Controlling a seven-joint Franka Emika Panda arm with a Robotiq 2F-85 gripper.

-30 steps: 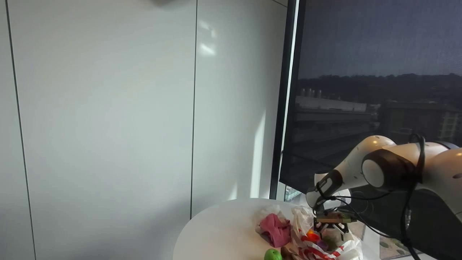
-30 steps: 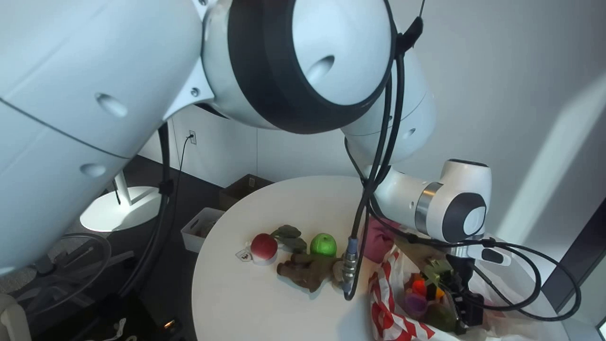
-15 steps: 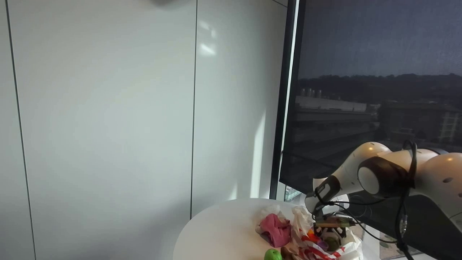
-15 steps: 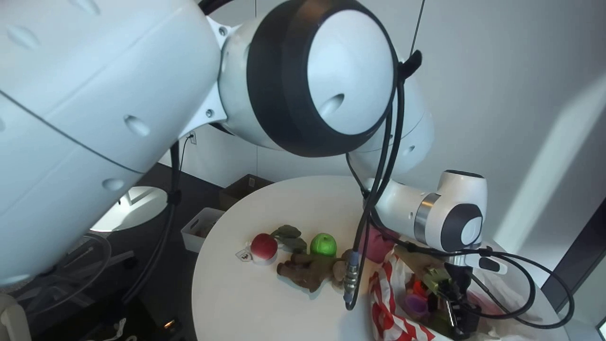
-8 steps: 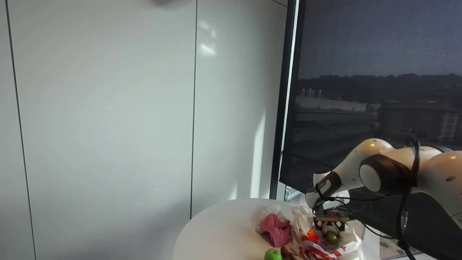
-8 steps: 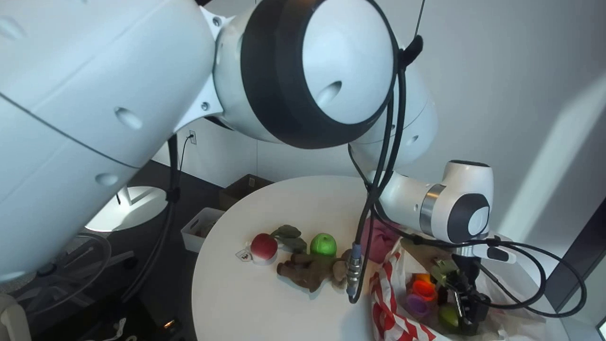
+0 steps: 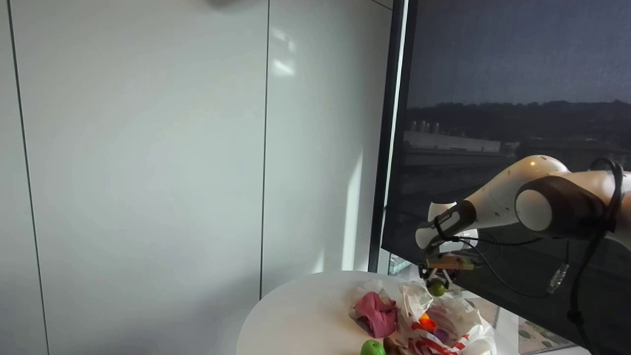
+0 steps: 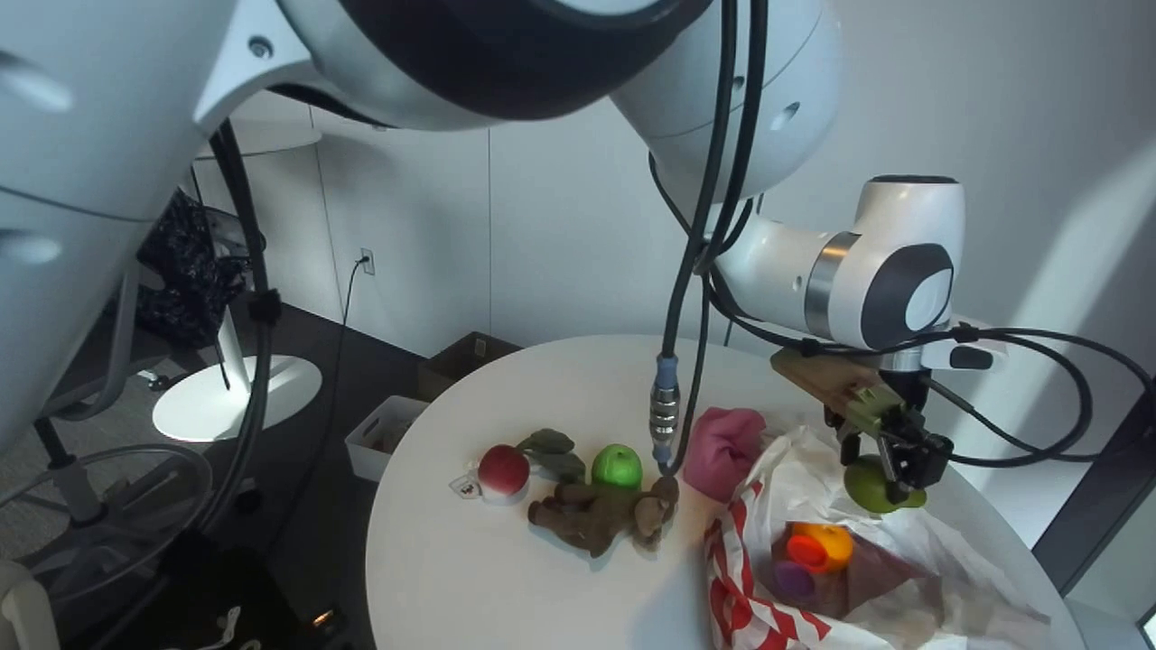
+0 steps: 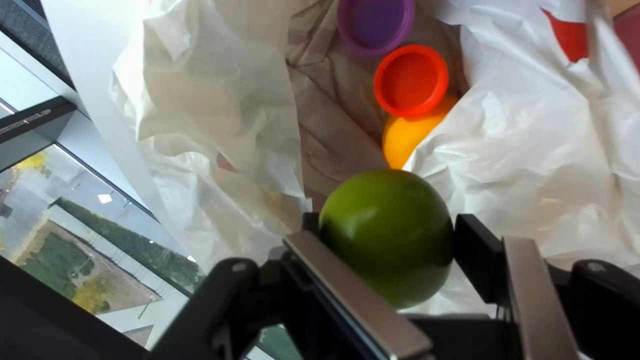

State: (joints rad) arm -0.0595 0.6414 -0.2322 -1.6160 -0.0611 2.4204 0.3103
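In an exterior view we see the fingers clamped on a green fruit above a red-and-white plastic bag on the round white table. Inside the bag we make out an orange ball, a red cup and a purple cup. A pink cloth lies just beside the bag. Farther off we find a brown plush toy next to a green apple, and a round red toy.

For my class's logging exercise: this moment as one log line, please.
claw: gripping green fruit | below: red-and-white bag | in bag: red cup, purple cup
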